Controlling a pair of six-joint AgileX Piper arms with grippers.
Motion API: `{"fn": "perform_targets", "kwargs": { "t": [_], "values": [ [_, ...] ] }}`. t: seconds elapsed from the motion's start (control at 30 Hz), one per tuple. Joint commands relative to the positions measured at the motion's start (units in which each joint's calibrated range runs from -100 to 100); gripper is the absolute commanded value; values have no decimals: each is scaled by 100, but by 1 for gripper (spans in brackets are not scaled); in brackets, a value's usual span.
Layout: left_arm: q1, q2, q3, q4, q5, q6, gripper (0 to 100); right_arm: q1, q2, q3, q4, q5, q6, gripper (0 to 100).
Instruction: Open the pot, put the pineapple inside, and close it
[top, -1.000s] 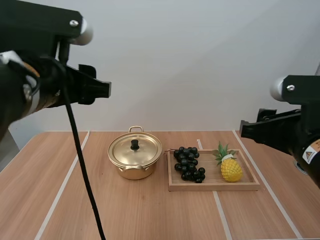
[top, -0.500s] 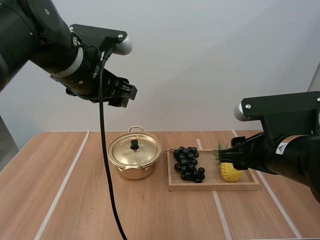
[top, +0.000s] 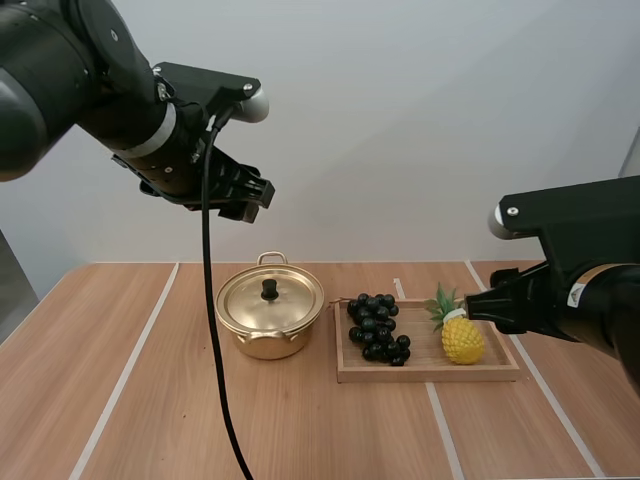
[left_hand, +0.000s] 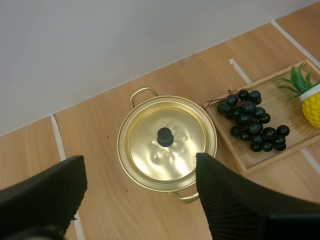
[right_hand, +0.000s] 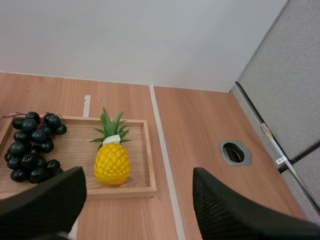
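Both arms have swung in: left gripper, jaws spread, hangs above the lidded round golden metal pot; right gripper, jaws spread, nears the small yellow pineapple at the right end of the wooden tray; every step remains.

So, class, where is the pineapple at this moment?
In the high view the pineapple sits at the right end of the wooden tray, with the grapes beside it at the tray's left end.

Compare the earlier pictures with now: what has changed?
The left gripper swung right, above the pot; the right gripper dropped toward the pineapple. Both open, nothing grasped. Pot, lid, grapes, tray and pineapple stayed put.
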Motion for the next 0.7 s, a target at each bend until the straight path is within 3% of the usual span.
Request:
{"fn": "perform_targets", "kwargs": {
  "t": [0.0,0.3,0.67],
  "values": [
    [-22,98,-71,-20,-454,118,100,-22,299,-56,-208,-366,-101,100],
    [-22,726,-71,115,-454,262,100,-22,1779,-56,-405,-1439,230,100],
    [-22,1317,-71,135,-241,262,100,-22,3977,-734,-300,-1406,218,100]
  ]
}}
